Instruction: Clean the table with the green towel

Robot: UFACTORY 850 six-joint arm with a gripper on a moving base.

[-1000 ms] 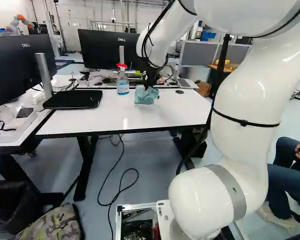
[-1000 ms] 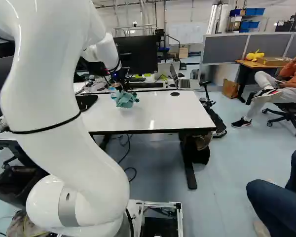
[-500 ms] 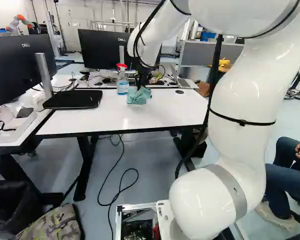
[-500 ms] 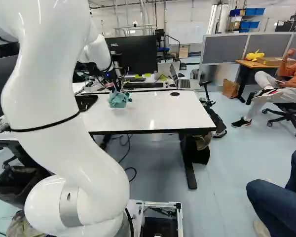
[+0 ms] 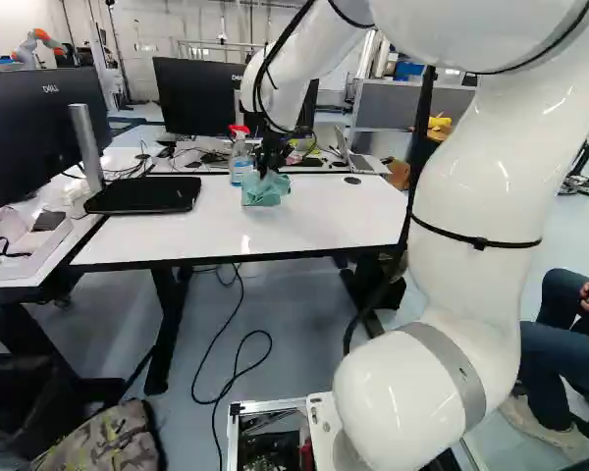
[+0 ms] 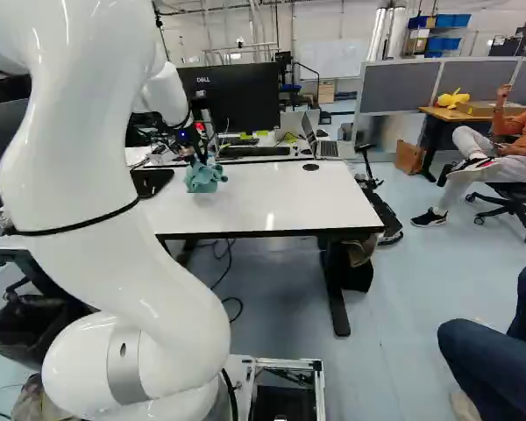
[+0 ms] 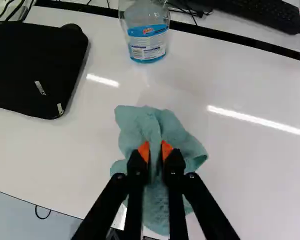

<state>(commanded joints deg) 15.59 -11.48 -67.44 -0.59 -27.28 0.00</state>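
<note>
Pincer (image 7: 155, 151) is gripping the green towel (image 7: 132, 125), cloth pinched btwn both fingers, approx mid-bunch. So the task's thing is in the pincer, not off to one side: a pinched ridge runs fore-aft btwn the fingertips, w/ folds hanging out to L & R & some cloth back under the fingers. Bunch looks longer fore-aft than across, tho it's crumpled, so long axis is approx only

Key relation for next move: white desk (image 7: 250, 175) is right under pincer & towel, running off to pincer's R and back twd the arm (image 5: 481, 235). Can't tell if cloth is pressed on the top or just above it. Spray bottle (image 7: 149, 42) stands straight ahead of pincer, near, apart from towel; flat black item is ahead & to L, also apart. Keyboard (image 7: 255, 12) further off, ahead-R, past the desk's dark far edge

My read: moving the towel is the step in hand, progress unclear. Next move prob. best to R or back twd arm; pushing ahead risks knocking the bottle, going far L risks snagging the black item. Loose folds may bunch or drag, so keep any contact light & even
</note>
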